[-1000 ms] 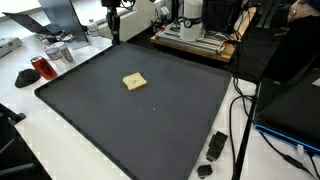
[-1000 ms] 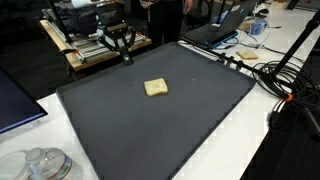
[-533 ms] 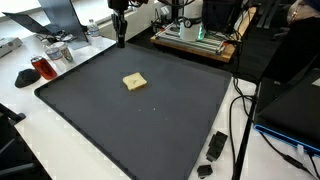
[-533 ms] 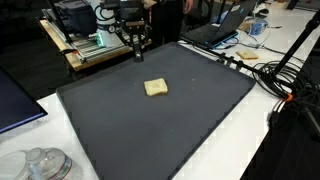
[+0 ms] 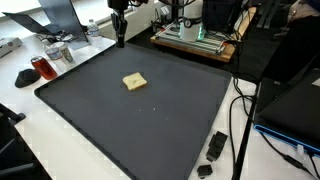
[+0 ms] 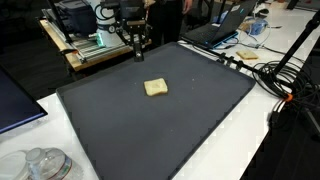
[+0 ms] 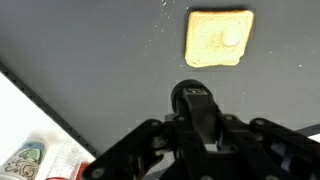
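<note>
A tan square piece [image 5: 134,81] [image 6: 155,88], like a slice of toast, lies on the big dark mat [image 5: 150,130] [image 6: 170,135]. In the wrist view the tan piece [image 7: 218,38] sits just ahead of the jaws. My gripper [image 5: 119,38] [image 6: 138,48] hangs over the mat's far edge, a short way from the piece and not touching it. The gripper [image 7: 197,125] is shut on a short black cylindrical object [image 7: 190,97], which sticks out between the fingers towards the mat. What the object is I cannot tell.
Equipment on a wooden board [image 5: 200,35] stands behind the mat. A red item [image 5: 42,68] and a jar [image 5: 58,52] sit beside it on the white table. Small black devices [image 5: 215,146] and cables [image 6: 270,75] lie near one corner, and plastic bottles [image 6: 40,165] near another.
Between a second and half a second ago the gripper shifted along the mat's far edge, closer to the tan piece. It has held still since, jaws unchanged.
</note>
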Available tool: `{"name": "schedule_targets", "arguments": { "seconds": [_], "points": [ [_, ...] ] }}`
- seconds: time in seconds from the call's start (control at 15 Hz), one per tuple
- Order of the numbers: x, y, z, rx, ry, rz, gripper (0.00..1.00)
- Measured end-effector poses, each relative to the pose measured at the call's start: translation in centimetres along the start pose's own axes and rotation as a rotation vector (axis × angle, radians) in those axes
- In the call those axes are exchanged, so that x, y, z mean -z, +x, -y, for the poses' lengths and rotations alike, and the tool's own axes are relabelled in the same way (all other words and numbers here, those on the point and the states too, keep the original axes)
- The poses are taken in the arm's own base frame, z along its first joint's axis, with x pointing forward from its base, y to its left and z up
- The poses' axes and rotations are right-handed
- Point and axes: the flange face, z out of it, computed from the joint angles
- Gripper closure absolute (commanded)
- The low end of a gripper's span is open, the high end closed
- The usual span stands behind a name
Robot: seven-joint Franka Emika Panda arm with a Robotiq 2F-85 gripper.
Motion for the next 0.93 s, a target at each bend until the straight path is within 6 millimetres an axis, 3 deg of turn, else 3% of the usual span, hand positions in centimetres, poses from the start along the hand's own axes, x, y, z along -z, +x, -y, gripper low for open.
{"name": "schedule_targets", "arguments": {
  "seconds": [0.4, 0.73, 0.8, 0.93],
  "points": [
    [-0.6, -1.5, 4.5, 0.099, 0.018, 0.018, 0.95],
    [-3.3, -3.1, 7.6, 0.164, 0.017, 0.072, 0.95],
    [-4.1, -3.2, 8.0, 0.172, 0.015, 0.085, 0.78],
    [-5.6, -3.1, 8.7, 0.178, 0.014, 0.104, 0.78]
  ]
}}
